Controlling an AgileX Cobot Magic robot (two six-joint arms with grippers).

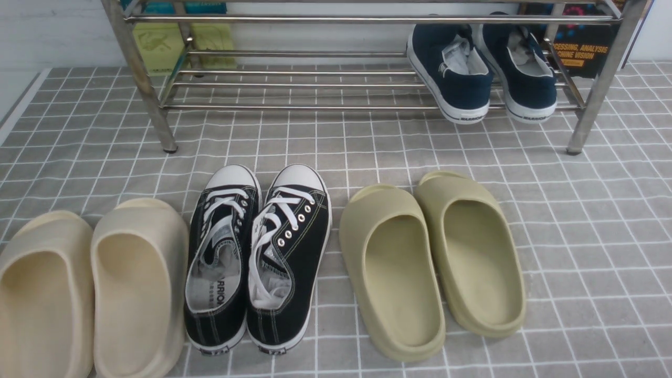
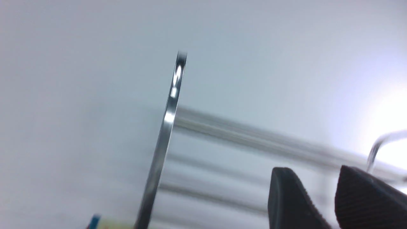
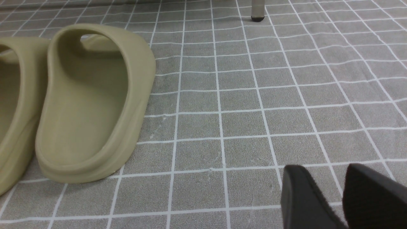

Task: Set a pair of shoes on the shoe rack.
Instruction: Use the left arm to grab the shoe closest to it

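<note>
Shoe rack (image 1: 336, 20): stands at far side of checked cloth (image 1: 577, 236). Black canvas sneakers (image 1: 294, 262): on cloth before rack, toes toward it, between cream slides (image 1: 136, 283) and olive slides (image 1: 391, 273). My left gripper (image 2: 314, 173): raised, facing rack bars, jaws spread, empty. My right gripper (image 3: 324, 173): low over cloth beside olive slides, jaws spread, empty. Insole print: "ARRIO", partly hidden.

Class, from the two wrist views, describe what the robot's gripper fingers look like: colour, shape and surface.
The left gripper and the right gripper look alike: each shows two thick black fingers with rounded tips. The left fingers carry fine ribbing; the right fingers look matte and slightly rough. No cables, markings or arm links are in view.
</note>
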